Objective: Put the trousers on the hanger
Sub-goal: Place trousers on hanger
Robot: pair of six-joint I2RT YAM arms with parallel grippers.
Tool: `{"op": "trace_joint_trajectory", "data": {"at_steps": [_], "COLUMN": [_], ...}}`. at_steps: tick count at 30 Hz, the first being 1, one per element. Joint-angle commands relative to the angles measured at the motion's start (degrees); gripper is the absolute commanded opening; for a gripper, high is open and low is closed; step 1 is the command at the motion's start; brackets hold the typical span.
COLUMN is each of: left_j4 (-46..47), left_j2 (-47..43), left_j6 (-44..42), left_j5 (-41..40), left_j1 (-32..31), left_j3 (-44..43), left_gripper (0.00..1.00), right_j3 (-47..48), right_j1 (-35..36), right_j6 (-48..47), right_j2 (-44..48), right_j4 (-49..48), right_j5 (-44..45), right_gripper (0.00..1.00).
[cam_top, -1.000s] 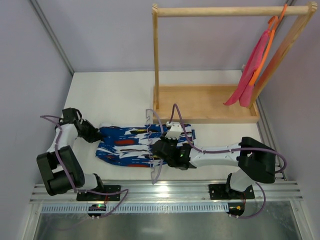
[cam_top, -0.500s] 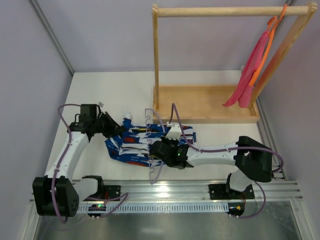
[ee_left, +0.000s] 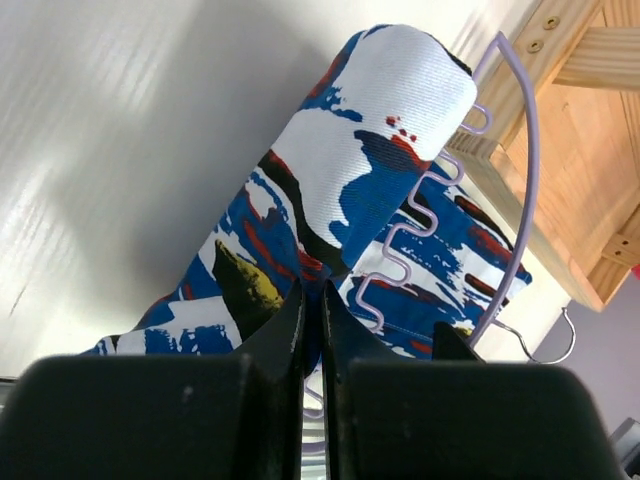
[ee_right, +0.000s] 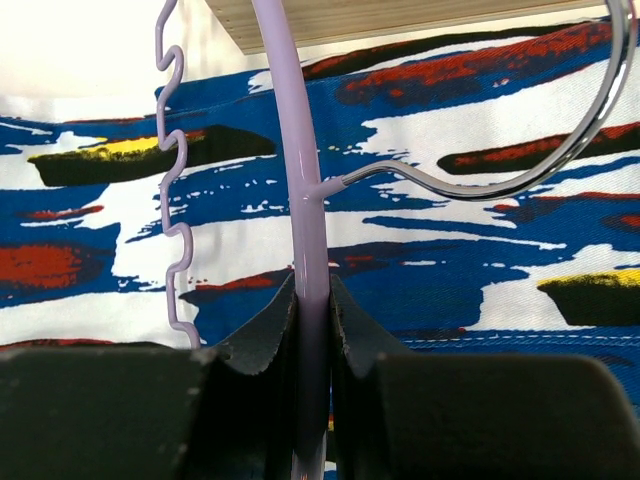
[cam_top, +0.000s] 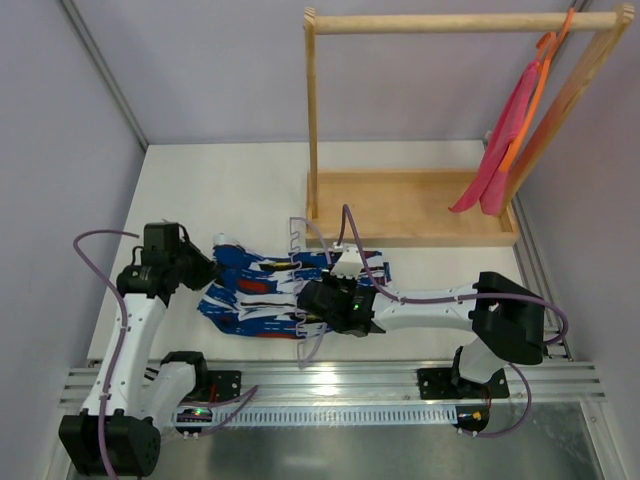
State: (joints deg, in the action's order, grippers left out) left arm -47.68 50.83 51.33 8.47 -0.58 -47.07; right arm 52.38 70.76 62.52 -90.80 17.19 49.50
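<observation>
The trousers (cam_top: pixel 255 292), blue with white, red and black patches, lie rumpled on the white table between my two arms. My left gripper (cam_top: pixel 203 268) is at their left end, shut on a fold of the cloth (ee_left: pixel 312 300). From that grip the trousers (ee_left: pixel 380 130) slope down to the table. The lavender hanger (cam_top: pixel 300 300) crosses the trousers, and its zigzag bar (ee_left: pixel 410 230) lies against the cloth. My right gripper (cam_top: pixel 318 300) is shut on the hanger's smooth arm (ee_right: pixel 300 200). The silver hook (ee_right: pixel 560 150) curves to the right over the trousers (ee_right: pixel 480 260).
A wooden rack stands at the back right, its base tray (cam_top: pixel 400 205) just beyond the trousers and its top rail (cam_top: pixel 440 22) overhead. An orange hanger with a pink-red cloth (cam_top: pixel 505 135) hangs at the rack's right end. A metal rail (cam_top: pixel 330 380) runs along the near edge.
My left gripper swung up and right with the trousers' end, bunching the cloth toward the hanger, then came back left. The right gripper and hanger barely moved.
</observation>
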Motion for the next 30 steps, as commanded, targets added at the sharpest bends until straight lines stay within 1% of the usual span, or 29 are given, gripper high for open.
{"op": "trace_joint_trajectory", "data": {"at_steps": [1, 2, 4, 5, 6, 8, 10, 12, 17, 18, 19, 21, 25, 30], "left_j4": [1.17, 7.28, 15.03, 20.03, 20.87, 21.49, 24.82, 28.41, 31.15, 32.11, 35.26, 37.04, 35.29, 36.61], "left_j2": [-0.91, -0.73, 0.05, 0.93, 1.90, 4.80, 6.12, 7.35, 12.61, 13.50, 14.20, 16.48, 21.93, 26.25], "left_j6": [2.36, 4.89, 7.98, 9.13, 8.88, 7.74, 8.25, 10.01, 12.12, 12.91, 14.57, 16.51, 17.05, 20.12], "left_j5": [2.23, 5.39, 13.98, 15.34, 15.70, 14.39, 14.56, 14.47, 11.14, 10.96, 10.69, 9.47, 6.56, 6.74], "left_j1": [0.40, 0.40, -1.26, -2.40, -5.28, -8.28, -12.05, -14.00, -20.50, -21.56, -22.53, -24.81, -28.77, -31.58], "left_j3": [-0.58, 1.09, 4.94, 5.14, 4.71, 2.09, 1.45, 1.72, 2.68, 3.82, 4.61, 5.75, 3.66, 3.83], "left_gripper": [0.01, 0.01, 0.01, 0.01, 0.01, 0.01, 0.00, 0.00, 0.00, 0.00, 0.00, 0.00, 0.01, 0.00], "right_j3": [1.24, 0.89, -0.17, -0.35, -0.61, -1.40, -2.63, -3.25, -4.39, -4.39, -4.48, -4.48, -4.74, -4.92], "right_j1": [0.34, 0.43, 0.43, 0.43, 0.34, 0.52, 0.43, 0.43, 0.43, 0.43, 0.52, 0.52, 0.43, 0.52], "right_j6": [1.20, 0.59, -0.64, -1.08, -2.22, -2.49, -2.76, -2.58, -2.23, -2.23, -2.23, -2.14, -1.70, -0.91], "right_j2": [0.98, 1.33, 2.03, 2.12, 2.30, 2.65, 3.00, 3.44, 4.58, 4.67, 4.85, 5.02, 5.72, 6.25], "right_j4": [-2.95, -4.52, -6.55, -8.03, -8.75, -10.50, -11.65, -12.53, -13.06, -13.06, -12.89, -12.97, -12.53, -11.22], "right_j5": [3.59, 3.24, 2.71, 2.45, 1.75, 1.31, 0.87, 0.69, 0.95, 1.04, 1.22, 1.48, 2.10, 3.15], "right_gripper": [0.04, 0.04, 0.04, 0.04, 0.04, 0.04, 0.04, 0.04, 0.04, 0.04, 0.04, 0.04, 0.04, 0.04]}}
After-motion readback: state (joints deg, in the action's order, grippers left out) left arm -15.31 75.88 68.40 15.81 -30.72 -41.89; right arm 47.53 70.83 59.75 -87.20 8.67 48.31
